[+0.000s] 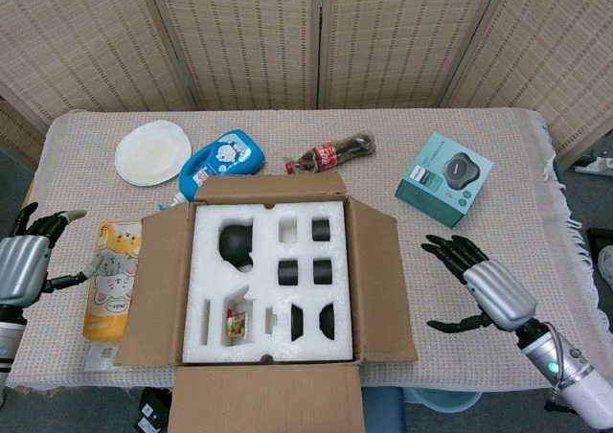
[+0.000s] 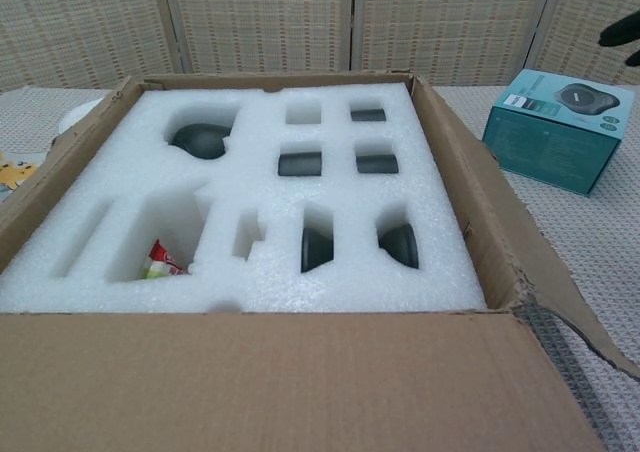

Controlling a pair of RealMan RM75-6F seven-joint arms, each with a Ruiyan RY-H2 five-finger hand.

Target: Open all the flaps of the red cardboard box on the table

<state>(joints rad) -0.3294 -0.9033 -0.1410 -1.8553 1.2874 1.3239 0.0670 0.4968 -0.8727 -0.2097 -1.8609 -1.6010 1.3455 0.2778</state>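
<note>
Four brown flaps of the cardboard box (image 1: 271, 301) lie folded outward, one to each side, so its top is fully open toward the ceiling. The box sits at the middle of the table's near edge on the beige woven tablecloth (image 1: 498, 126), its slightly longer axis running from the near edge toward the folding screen; the near flap (image 1: 268, 398) hangs over the table edge. Inside, a white foam insert (image 2: 250, 202) fills the box, cut with rectangular pockets holding dark parts and one small red-and-green packet (image 2: 158, 260).

Both hands are off the box and hold nothing. The left hand (image 1: 21, 265), silver-backed with dark fingers spread, hovers over the table's left edge, beside a flat orange cat-printed pouch (image 1: 107, 280). The right hand (image 1: 484, 289), also spread, hovers over the cloth just to the right of the right flap (image 1: 381, 280).

Behind the box lie a white round plate (image 1: 151, 151), a blue plastic bottle (image 1: 218, 161) and a small cola bottle (image 1: 330, 152) on its side. A teal carton (image 1: 443, 178) stands to the right.
</note>
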